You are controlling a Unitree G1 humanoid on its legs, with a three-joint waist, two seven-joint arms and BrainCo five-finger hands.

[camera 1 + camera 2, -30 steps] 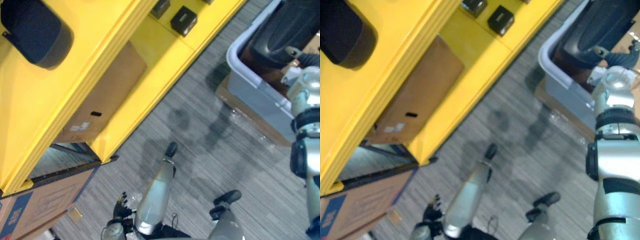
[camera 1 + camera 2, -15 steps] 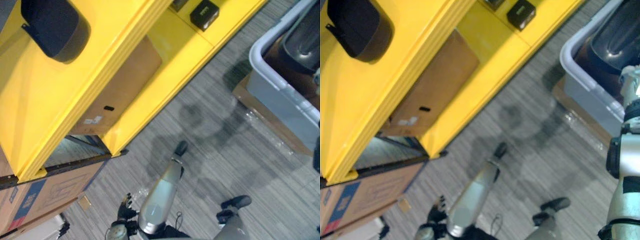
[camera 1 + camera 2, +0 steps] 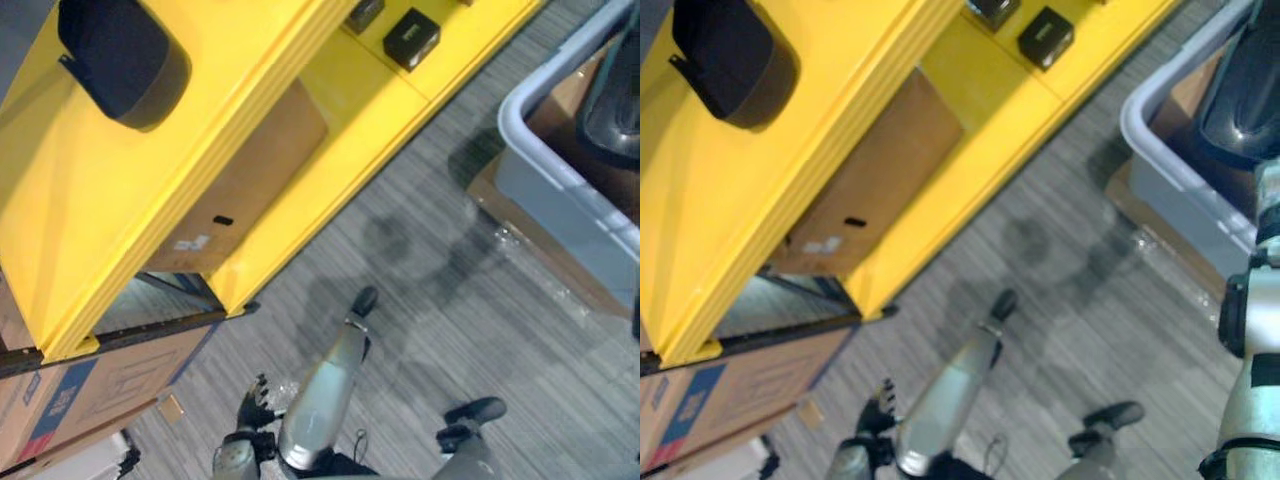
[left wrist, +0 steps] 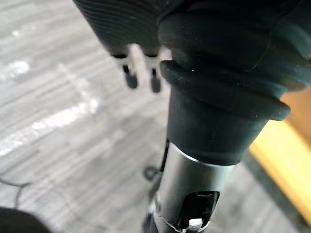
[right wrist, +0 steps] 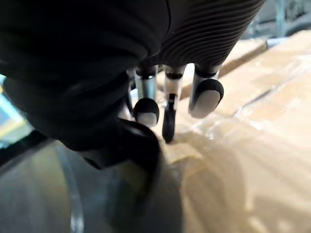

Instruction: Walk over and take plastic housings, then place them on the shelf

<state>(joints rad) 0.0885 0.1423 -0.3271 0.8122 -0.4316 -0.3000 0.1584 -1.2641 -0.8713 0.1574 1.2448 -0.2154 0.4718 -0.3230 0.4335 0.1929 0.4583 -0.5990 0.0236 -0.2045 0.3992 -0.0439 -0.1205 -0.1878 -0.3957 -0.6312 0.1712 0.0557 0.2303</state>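
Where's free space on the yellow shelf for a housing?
On the top deck of the yellow shelf there is bare yellow round the dark housing except at the back, widest toward the front edge. On the lower level a bare strip runs between the cardboard box and the small black boxes. The cardboard box crowds the rest of that bay.

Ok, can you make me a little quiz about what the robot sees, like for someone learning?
1. What colour is the shelf? A red, B yellow, C green.
2. True or false: a dark plastic housing lies on top of the shelf.
3. Fill in: the left robot hand hangs low over the floor, fingers spread, holding ____.

Key: 1 B; 2 true; 3 nothing.
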